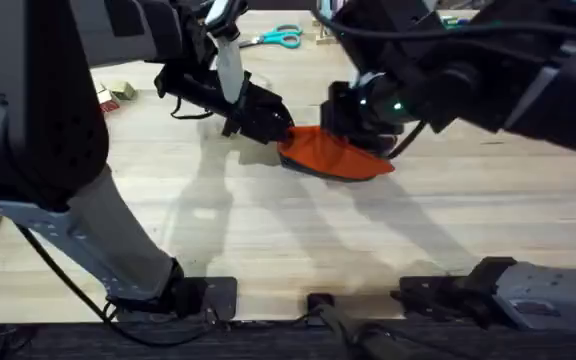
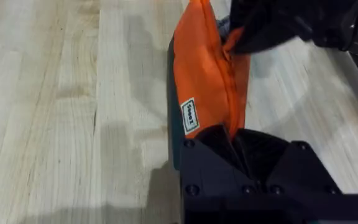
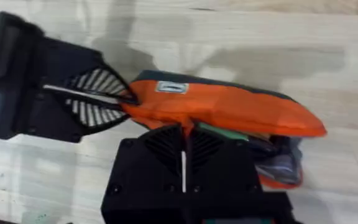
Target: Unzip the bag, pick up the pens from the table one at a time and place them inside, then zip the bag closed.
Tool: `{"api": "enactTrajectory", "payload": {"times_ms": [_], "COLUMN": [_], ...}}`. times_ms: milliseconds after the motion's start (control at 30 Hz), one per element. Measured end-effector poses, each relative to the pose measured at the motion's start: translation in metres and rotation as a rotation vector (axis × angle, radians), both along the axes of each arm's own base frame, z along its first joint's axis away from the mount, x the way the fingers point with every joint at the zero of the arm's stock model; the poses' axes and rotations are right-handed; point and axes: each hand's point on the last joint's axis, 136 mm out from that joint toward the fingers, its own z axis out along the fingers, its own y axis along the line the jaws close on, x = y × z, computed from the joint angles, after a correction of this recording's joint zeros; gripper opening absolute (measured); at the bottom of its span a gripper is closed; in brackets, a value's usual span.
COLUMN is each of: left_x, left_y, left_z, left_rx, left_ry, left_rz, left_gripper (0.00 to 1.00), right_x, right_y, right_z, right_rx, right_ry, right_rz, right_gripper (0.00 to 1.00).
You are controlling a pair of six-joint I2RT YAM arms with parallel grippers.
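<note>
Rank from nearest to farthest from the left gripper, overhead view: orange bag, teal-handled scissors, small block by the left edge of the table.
1. The orange bag: the left gripper is shut on its end, mid-table.
2. The teal-handled scissors: at the far edge of the table, beyond the gripper.
3. The small block: off to the left, near the table's left edge.

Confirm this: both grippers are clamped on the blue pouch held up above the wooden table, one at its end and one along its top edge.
One thing is wrong: the pouch is orange, not blue, as the right wrist view shows. The rest holds: the left gripper pinches its end, the right gripper is shut on its top edge, and it is held up above the wooden table.
</note>
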Motion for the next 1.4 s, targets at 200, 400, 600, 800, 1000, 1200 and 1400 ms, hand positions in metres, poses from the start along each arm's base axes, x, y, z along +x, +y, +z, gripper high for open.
{"api": "enactTrajectory", "payload": {"times_ms": [200,400,600,800,1000,1200,1400], "left_x": [0.0,-0.001,-0.003,-0.004,-0.005,-0.005,-0.005], "left_y": [0.0,0.001,-0.005,-0.007,-0.009,-0.009,-0.009], "left_z": [0.0,-0.002,-0.001,0.001,0.001,0.001,0.001], "left_rx": [0.002,0.011,0.003,-0.007,-0.008,-0.006,-0.006], "left_ry": [0.0,0.0,0.0,0.0,-0.002,-0.002,-0.002], "left_rz": [-0.001,-0.004,-0.019,-0.02,-0.028,-0.028,-0.028], "left_gripper": [0.043,0.043,0.043,0.043,0.043,0.043,0.043], "right_x": [0.001,-0.001,0.007,-0.007,-0.016,-0.019,-0.017], "right_y": [-0.042,-0.102,-0.137,-0.156,-0.163,-0.172,-0.173], "right_z": [-0.01,-0.019,-0.021,-0.058,-0.08,-0.086,-0.084], "right_rx": [-0.066,-0.164,-0.141,-0.126,-0.102,-0.118,-0.124], "right_ry": [0.082,0.18,0.213,0.289,0.321,0.331,0.323], "right_rz": [-0.058,-0.116,-0.194,-0.239,-0.263,-0.289,-0.29], "right_gripper": [0.029,0.032,0.033,0.033,0.033,0.033,0.033]}}
